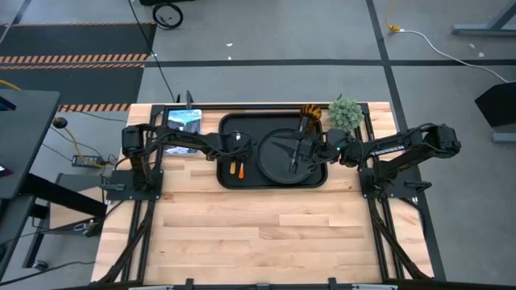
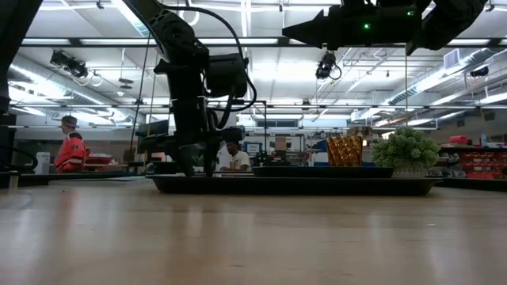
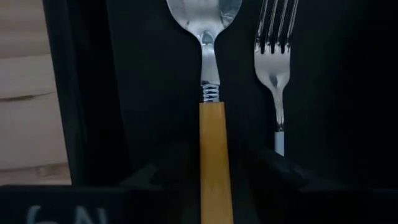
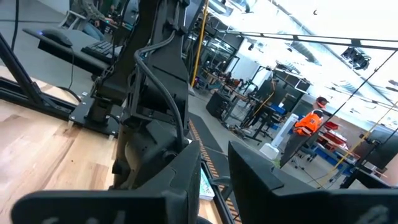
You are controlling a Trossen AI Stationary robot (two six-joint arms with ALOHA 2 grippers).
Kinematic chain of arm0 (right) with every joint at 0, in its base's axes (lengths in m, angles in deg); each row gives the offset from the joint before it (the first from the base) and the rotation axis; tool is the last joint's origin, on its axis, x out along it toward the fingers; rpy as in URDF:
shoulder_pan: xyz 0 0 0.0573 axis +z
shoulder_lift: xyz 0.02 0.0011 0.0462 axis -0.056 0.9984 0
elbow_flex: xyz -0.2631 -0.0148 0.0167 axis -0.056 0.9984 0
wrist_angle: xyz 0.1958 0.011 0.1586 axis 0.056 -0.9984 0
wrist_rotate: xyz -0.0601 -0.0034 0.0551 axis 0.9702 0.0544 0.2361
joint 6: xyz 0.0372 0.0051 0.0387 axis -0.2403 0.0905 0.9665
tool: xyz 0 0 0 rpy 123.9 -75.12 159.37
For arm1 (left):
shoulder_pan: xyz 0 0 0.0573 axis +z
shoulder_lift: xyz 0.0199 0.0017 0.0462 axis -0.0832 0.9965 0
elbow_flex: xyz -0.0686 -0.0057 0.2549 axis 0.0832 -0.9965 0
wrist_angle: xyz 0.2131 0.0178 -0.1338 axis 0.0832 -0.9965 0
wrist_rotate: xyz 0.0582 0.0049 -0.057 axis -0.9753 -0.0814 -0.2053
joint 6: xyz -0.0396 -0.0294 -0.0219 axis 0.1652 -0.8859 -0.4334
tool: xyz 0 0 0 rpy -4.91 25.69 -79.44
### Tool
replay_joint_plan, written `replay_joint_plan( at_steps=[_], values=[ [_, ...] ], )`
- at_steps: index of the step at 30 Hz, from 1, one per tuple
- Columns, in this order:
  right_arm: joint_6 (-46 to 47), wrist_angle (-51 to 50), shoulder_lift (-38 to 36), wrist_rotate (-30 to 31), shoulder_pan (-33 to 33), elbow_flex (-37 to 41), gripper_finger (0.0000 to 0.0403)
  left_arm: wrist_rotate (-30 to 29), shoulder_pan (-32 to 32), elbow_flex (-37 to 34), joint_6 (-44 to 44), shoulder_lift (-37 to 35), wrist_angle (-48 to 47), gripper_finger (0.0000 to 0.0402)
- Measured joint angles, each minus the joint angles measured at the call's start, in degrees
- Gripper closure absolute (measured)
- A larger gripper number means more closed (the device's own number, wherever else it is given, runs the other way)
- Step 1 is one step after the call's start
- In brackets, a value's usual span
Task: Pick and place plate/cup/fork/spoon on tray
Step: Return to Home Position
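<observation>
The black tray (image 1: 230,122) lies at the table's far middle; it also shows in the low view (image 2: 293,184). The round black plate (image 1: 278,157) rests on its right half. The spoon (image 3: 214,143) and the fork (image 3: 277,74) lie side by side on the tray's left part, their orange handles (image 1: 237,170) toward the near edge. The amber cup (image 1: 311,113) stands at the tray's far right corner. My left gripper (image 3: 214,171) is low over the tray and open, one finger close on each side of the spoon's handle. My right gripper (image 4: 214,168) is open and empty, raised above the plate.
A fuzzy green plant ball (image 1: 345,113) stands right of the cup, off the tray. A blue-white card (image 1: 184,121) lies left of the tray's far left corner. Bare wood stretches over the table's near half (image 1: 258,234). People show in the room behind (image 2: 70,150).
</observation>
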Motion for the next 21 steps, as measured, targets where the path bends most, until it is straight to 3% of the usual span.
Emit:
replay_joint_plan(
  at_steps=[5, 10, 18, 21],
  values=[
    [1.07, -0.26, -0.02, 0.82, -0.01, 0.00, 0.0314, -1.75, -0.80, 0.00, 1.75, -2.28, -0.18, 0.0233],
    [4.34, -0.33, -0.26, 0.12, -1.04, 0.00, 0.0314, -7.18, -3.15, 0.00, 7.55, -6.69, -2.87, 0.0236],
    [3.90, 0.15, -1.44, 0.49, -3.59, 0.04, 0.0314, -20.26, -8.31, 0.00, 27.75, -12.84, -6.10, 0.0237],
    [3.62, 0.22, -3.02, 3.42, -3.29, 0.04, 0.0314, -24.40, -10.71, 0.00, 36.22, -13.87, -6.00, 0.0237]
  ],
)
